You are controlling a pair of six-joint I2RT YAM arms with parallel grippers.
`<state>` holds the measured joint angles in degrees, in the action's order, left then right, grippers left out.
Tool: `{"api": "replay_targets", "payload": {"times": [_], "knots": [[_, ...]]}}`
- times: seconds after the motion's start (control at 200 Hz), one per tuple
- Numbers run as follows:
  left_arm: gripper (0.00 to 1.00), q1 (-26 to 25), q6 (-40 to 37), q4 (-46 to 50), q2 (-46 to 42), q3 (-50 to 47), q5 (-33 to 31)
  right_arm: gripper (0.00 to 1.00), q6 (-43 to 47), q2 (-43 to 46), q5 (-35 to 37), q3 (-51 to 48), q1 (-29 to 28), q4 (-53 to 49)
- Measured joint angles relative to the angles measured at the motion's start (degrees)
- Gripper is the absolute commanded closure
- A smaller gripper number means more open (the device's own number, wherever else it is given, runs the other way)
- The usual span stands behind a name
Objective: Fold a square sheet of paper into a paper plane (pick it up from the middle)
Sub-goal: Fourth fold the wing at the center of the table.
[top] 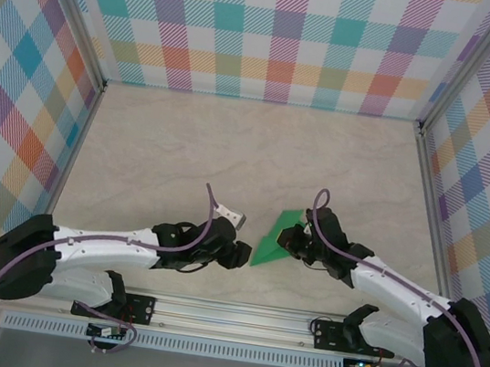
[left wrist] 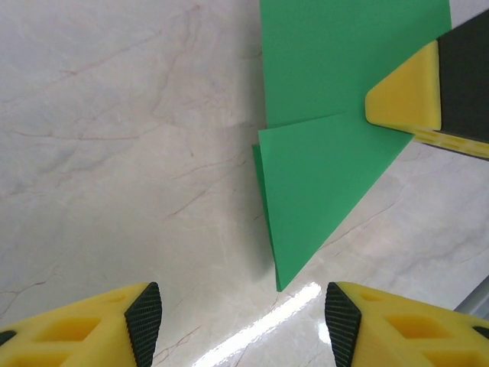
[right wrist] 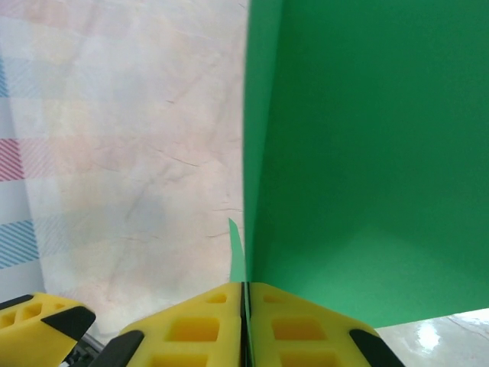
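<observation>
Two white robot arms reach in from the aluminium rail at the near edge of the pale marbled bench. The left end effector is released: its yellow, black-padded fingers stand spread with nothing between them, just short of the paper's pointed tip. The right end effector is clenched on the folded green sheet of thin paper, its fingers pressed together on one edge so that a flap stands up before the right wrist camera. The sheet is creased into a pointed wedge with overlapping layers. Its lower part hangs above the bench between the two end effectors, near the front edge. Beyond it the bench stretches to the pastel plaid walls.
</observation>
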<state>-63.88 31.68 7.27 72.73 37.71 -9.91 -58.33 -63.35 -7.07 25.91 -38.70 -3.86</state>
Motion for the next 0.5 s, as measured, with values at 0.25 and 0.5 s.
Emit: {"api": "replay_targets", "payload": {"times": [0.25,0.5], "knots": [[0.43,-3.02,-2.19,-1.84,9.68,4.33,0.85,0.74,-0.28,-2.86,-0.61,0.13,0.0,0.0],[0.47,-6.23,-2.82,-2.97,17.35,9.2,0.48,0.73,4.94,-3.06,-1.6,2.73,0.59,-6.16]]}}
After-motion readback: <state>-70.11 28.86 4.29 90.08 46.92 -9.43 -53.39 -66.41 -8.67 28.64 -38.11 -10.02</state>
